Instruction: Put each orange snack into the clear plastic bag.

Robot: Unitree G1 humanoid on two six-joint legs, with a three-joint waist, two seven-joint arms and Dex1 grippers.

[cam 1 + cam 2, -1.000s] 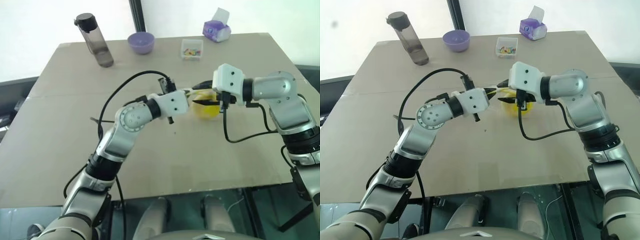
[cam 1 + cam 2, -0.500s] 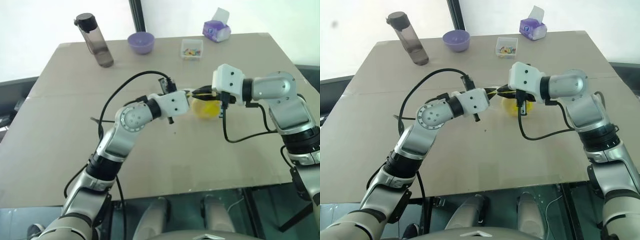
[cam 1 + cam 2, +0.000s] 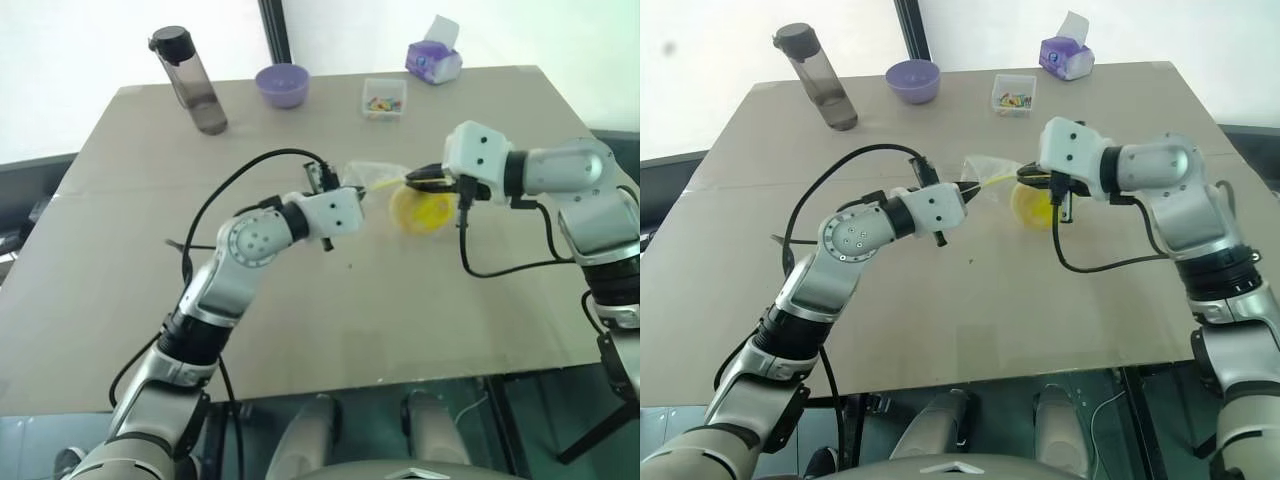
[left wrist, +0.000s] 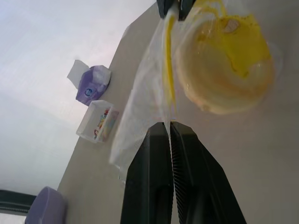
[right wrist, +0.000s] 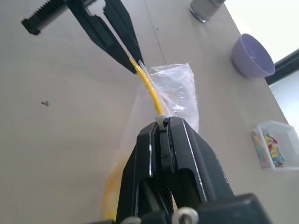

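The left claw is pressed together on the yellow seal strip of the clear plastic bag. The right claw pinches the same strip at its other end, so the bag hangs between them above the brown bench. The orange snack sits inside the bag, low near the bench. At the far edge stand a dark bottle, a purple bowl, a small clear box and a tissue pack.

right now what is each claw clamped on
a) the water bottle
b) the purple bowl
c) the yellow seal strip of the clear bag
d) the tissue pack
c: the left claw and the right claw are each shut on an end of the yellow seal strip of the clear plastic bag, with the orange snack seen through the plastic.
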